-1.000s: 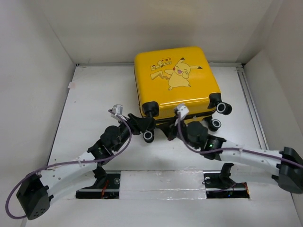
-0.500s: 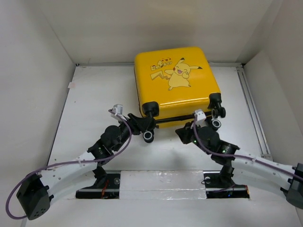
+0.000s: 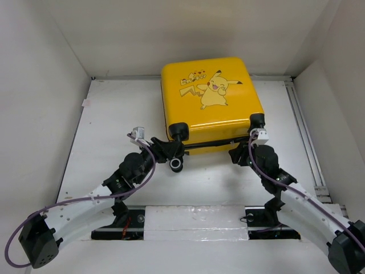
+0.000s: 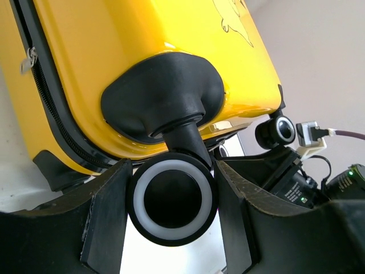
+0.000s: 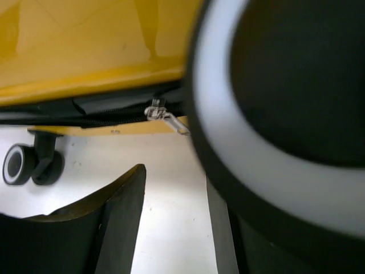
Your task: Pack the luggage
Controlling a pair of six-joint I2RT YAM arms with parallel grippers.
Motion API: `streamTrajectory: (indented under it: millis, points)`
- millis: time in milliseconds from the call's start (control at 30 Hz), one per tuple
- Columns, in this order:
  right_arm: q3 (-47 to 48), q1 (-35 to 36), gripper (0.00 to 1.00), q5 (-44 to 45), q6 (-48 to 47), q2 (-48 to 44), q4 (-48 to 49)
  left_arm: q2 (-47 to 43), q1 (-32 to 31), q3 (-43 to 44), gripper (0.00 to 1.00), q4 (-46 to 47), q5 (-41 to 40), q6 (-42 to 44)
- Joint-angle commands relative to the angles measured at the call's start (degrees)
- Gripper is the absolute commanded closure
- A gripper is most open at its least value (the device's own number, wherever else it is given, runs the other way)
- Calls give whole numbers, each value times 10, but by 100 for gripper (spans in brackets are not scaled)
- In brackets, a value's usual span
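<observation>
With the luggage (image 3: 208, 103) lying shut at the table's far middle, my left gripper (image 4: 171, 200) clamps its near-left wheel (image 4: 171, 198) while my right gripper (image 3: 246, 153) stands parted beside the near-right wheel (image 5: 285, 103) (glossy hard shell, so I'd grab wheels, not panels).

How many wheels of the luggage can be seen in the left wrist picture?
2: the near wheel at bottom centre, the far wheel at right. Others may be hidden.
</observation>
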Motion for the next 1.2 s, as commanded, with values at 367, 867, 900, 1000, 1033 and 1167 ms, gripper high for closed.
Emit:
streamTrajectory:
  millis: [367,867,900,1000,1033,1167]
  points:
    - [21,-42,50,-155,-101,50,171,-14,-3,30,100,83,7,-5]
    - [-81,5,59,-2,-72,9,356,-14,-3,36,100,96,18,-37]
    - [-90,12,59,19,-63,-9,364,-14,-3,36,100,106,18,-42]
    - [-91,18,59,71,-55,-15,322,-9,-3,43,100,114,13,-42]
    - [-82,18,59,77,-55,-8,302,-9,3,43,100,121,13,-42]
    - [-62,18,56,60,-44,50,306,-14,3,36,100,141,13,-42]
